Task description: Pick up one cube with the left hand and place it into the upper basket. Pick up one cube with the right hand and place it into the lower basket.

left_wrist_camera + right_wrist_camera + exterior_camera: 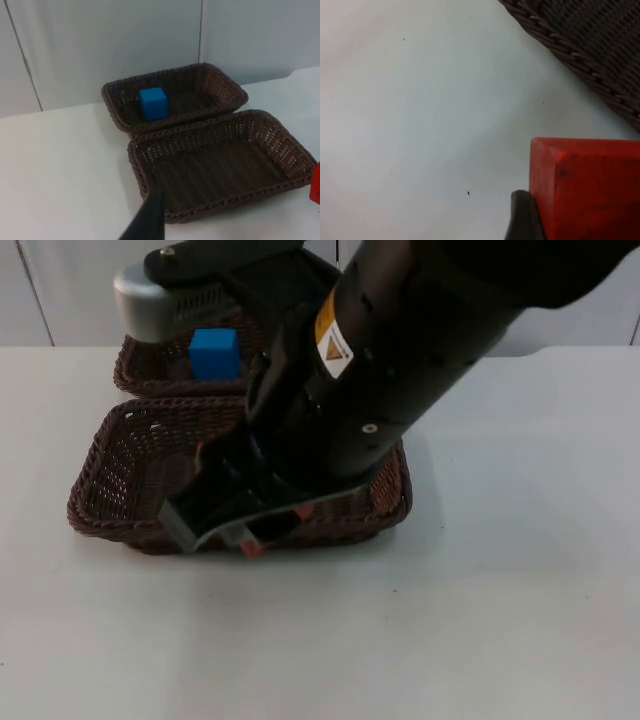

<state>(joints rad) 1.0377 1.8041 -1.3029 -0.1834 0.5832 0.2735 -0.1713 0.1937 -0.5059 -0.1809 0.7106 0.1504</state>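
**A:** Where does your right gripper [262,536] stand?

**B:** Well above the near rim of the lower basket [100,480], the arm slanting down across it. In the right wrist view a red cube [587,187] sits hard against one black fingertip [524,217], with bare white table [420,110] beyond it and the basket's woven edge just ahead. My judgement is that the fingers are clamped on that cube; you carry it this way so it can cross the rim and drop inside.

**A:** And the cube itself?

**B:** Bright red, flat faces, sharp edges, a little dulled on top. From the top camera you see slivers of red under the gripper, right at the basket's front wall. It looks to be outside the basket, or at the rim, not yet in it.

**A:** The left side?

**B:** Your left gripper [145,220] waits, drawn back with both baskets ahead of it. One dark fingertip shows; I cannot tell whether the fingers are apart or together. A blue cube [153,103] already rests in the upper basket [220,82], so that half looks done. The lower basket's floor ahead of it holds nothing yet.
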